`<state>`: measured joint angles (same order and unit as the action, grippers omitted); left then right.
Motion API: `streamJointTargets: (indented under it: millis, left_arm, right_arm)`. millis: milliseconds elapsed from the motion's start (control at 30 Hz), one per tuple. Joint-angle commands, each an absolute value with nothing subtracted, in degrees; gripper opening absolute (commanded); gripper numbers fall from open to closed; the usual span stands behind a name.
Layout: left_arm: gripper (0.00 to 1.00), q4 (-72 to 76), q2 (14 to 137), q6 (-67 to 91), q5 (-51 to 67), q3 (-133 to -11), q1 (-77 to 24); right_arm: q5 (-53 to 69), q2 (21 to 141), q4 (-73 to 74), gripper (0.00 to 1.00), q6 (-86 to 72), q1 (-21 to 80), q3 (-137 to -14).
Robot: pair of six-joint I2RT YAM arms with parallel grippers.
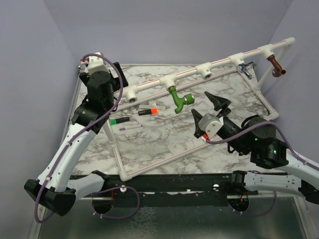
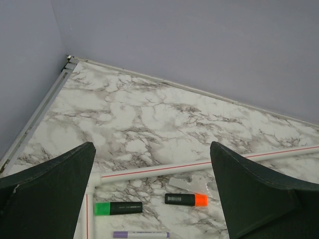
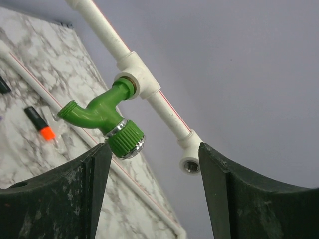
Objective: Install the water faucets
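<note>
A bright green faucet [image 1: 177, 99] hangs screwed into a tee of the raised white pipe [image 1: 219, 62]; it also shows in the right wrist view [image 3: 102, 118]. A chrome faucet [image 1: 246, 67] and a copper-brown faucet [image 1: 275, 66] sit in tees further right. My right gripper [image 1: 208, 110] is open and empty, just right of and below the green faucet, apart from it; in its wrist view [image 3: 152, 162] the faucet's knob is near the left finger. My left gripper [image 2: 152, 164] is open and empty above the marble's far left.
A white pipe frame [image 1: 149, 167] lies on the marble table [image 1: 164, 144]. An orange-capped marker [image 1: 148, 110], a green-capped marker [image 1: 119, 121] and a purple pen [image 1: 130, 128] lie inside it. Empty tees [image 1: 131, 93] [image 1: 205, 70] sit on the raised pipe. Purple walls surround.
</note>
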<state>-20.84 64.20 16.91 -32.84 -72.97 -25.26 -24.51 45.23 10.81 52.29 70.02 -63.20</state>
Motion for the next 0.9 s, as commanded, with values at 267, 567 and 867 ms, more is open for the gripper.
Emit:
streamJointTargets:
  millis: [267, 567, 867]
  left_arm:
    - [0.99, -39.46, 66.68, 14.85, -25.62, -67.14, -27.16]
    - [0.99, -39.46, 66.51, 14.85, -25.62, -67.06, -27.16]
    - [0.99, -39.45, 66.53, 14.85, -25.74, -66.97, -27.16]
  right_arm:
    - [-25.14, 52.97, 20.03, 0.76, 78.14, 70.05, -66.49]
    - [-25.4, 57.06, 14.19, 0.76, 84.44, 70.08, -64.49]
    - [-29.8, 58.77, 0.86, 0.66, 86.2, 70.07, -58.16]
